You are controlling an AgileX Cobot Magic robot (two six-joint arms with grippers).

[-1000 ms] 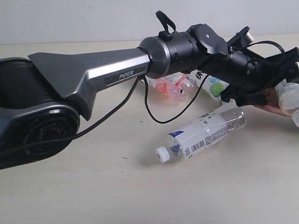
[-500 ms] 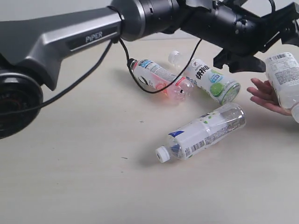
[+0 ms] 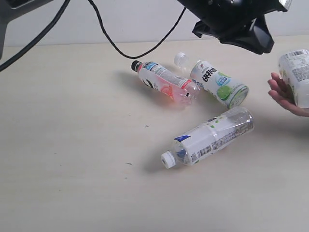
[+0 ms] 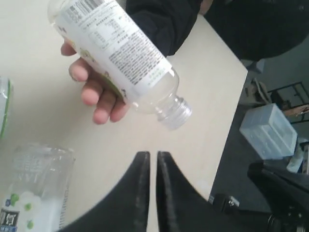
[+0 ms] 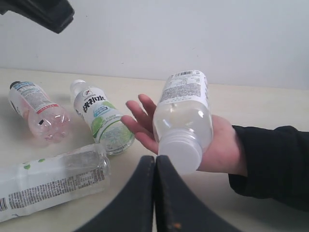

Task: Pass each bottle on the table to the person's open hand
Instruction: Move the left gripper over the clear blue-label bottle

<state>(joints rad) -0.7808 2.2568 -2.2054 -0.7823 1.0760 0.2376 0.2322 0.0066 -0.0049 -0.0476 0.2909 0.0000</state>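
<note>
A: The bottle with the floral white label (image 5: 183,113) lies in the person's open hand (image 5: 219,142), at the right edge of the exterior view. Its long axis slants across the palm, with the white cap end toward the right gripper (image 5: 154,166) and the base away from it.

B: On the table (image 3: 72,169), three bottles lie on their sides. The white/blue one (image 3: 212,137) runs diagonally, cap lower left in the exterior view. The pink one (image 3: 166,87) has its black cap at the upper left. The green-lime one (image 3: 219,87) lies roughly parallel to it, also cap at the upper left, and their bases are close together.

A: Jaws?

B: The left gripper (image 4: 151,162) hangs above the hand and bottle. Its fingers are drawn almost together with only a thin slit between them; they grip nothing and touch nothing. The right gripper's fingers are pressed together and empty, low in front of the hand.

A: Room?

B: The left and near parts of the tabletop are bare. The left wrist view shows the table's edge just beyond the hand.
</note>
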